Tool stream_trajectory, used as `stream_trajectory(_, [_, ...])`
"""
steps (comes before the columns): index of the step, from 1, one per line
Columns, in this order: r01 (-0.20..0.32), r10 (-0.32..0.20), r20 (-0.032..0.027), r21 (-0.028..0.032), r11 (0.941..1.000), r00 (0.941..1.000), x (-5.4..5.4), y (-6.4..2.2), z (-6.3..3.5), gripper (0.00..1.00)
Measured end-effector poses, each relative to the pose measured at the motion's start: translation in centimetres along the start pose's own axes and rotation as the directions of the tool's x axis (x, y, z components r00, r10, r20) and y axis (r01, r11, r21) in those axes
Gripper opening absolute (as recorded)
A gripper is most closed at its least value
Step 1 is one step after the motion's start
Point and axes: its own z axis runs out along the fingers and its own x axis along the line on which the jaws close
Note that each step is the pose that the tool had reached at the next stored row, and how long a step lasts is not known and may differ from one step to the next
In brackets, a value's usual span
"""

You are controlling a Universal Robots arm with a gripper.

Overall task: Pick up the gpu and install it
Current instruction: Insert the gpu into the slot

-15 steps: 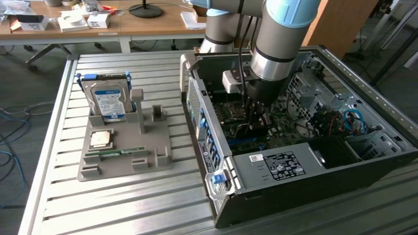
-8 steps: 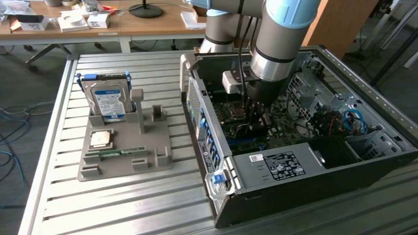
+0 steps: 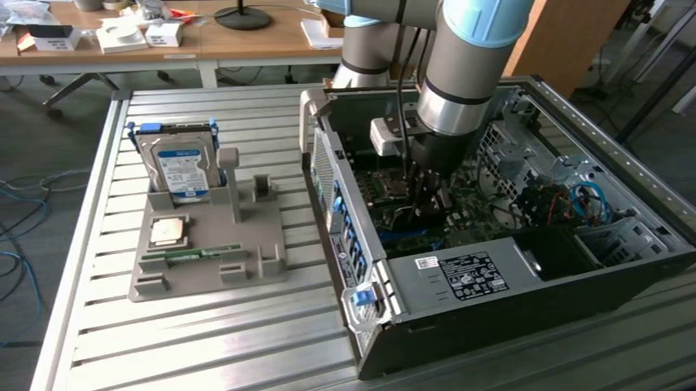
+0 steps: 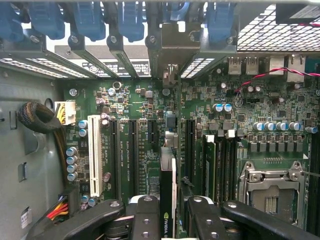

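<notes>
In the wrist view the gpu [image 4: 167, 192] stands edge-on between my black fingers [image 4: 145, 217], a thin dark card with a green logo near the pads. Its pale metal end bracket [image 4: 170, 55] reaches up to the rear slot openings of the case. My gripper [image 4: 170, 222] is shut on the card, which lines up with a long black slot on the green motherboard [image 4: 135, 100]. Whether the card is fully seated cannot be told. In the exterior view the gripper [image 3: 425, 195] is down inside the open computer case [image 3: 457, 281], low over the board.
A white expansion slot [image 4: 94, 155], RAM sticks [image 4: 210, 165] and the CPU socket [image 4: 270, 192] flank the card. Blue slot latches [image 4: 90, 20] line the case's rear. Outside, a grey fixture [image 3: 207, 244] holds a hard drive [image 3: 179, 167], a CPU [image 3: 166, 232] and a RAM stick [image 3: 191, 255].
</notes>
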Motion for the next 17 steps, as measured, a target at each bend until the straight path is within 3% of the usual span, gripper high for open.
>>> stream_trajectory(13, [0.0, 0.0, 0.0, -0.0004, 1.0, 1.0, 0.0, 0.01, 0.02, 0.26])
stream_trajectory(17, [0.0, 0.0, 0.0, 0.0, 1.0, 1.0, 0.0, 0.01, 0.02, 0.34])
